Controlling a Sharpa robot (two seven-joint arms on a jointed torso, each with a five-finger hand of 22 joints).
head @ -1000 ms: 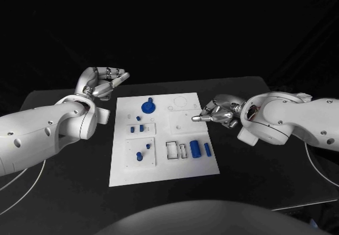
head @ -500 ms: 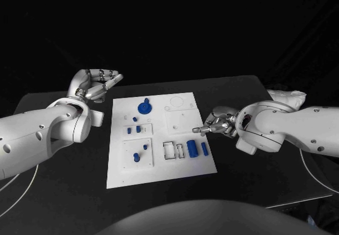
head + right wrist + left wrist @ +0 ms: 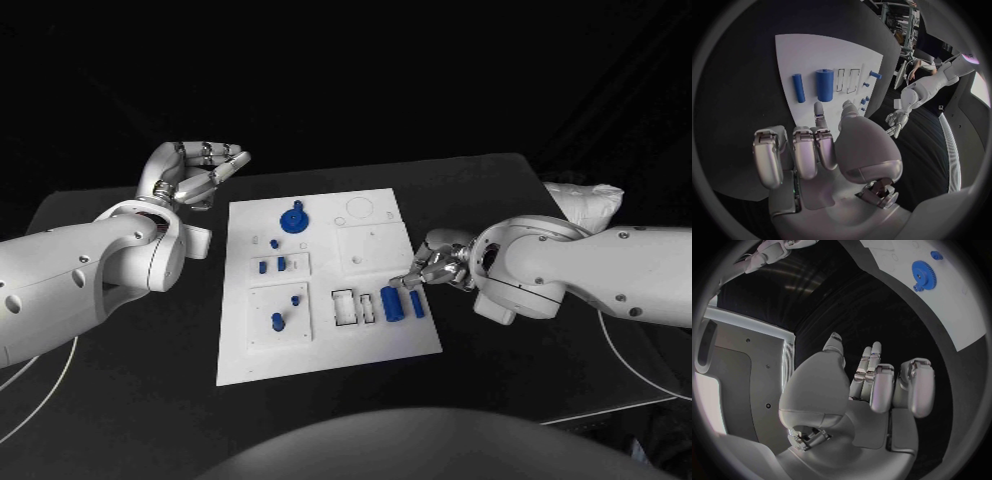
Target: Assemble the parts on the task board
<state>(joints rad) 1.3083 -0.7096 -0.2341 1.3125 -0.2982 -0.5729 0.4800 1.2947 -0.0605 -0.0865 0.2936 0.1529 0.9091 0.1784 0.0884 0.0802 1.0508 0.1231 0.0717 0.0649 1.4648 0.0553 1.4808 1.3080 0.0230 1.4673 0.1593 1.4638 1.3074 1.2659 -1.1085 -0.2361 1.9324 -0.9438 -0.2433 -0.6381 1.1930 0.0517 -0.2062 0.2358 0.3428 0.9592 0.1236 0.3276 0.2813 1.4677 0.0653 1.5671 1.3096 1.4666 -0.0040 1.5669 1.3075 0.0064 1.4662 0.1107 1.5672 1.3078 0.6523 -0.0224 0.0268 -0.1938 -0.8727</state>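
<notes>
Board (image 3: 378,330) holds a gear (image 3: 294,217); two cylinders (image 3: 392,303) lie loose by the empty, curled right hand (image 3: 430,268); left hand (image 3: 195,170) loosely curled, far off.

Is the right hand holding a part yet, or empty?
Empty. The right hand hovers over the task board edge near the two blue cylinders, fingers curled, nothing between them.

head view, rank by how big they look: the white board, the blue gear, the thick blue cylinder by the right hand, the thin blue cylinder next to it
1. white board
2. blue gear
3. thick blue cylinder
4. thin blue cylinder

The gear lies farther from the camera, so its lead over the thick cylinder is unsure.
</notes>
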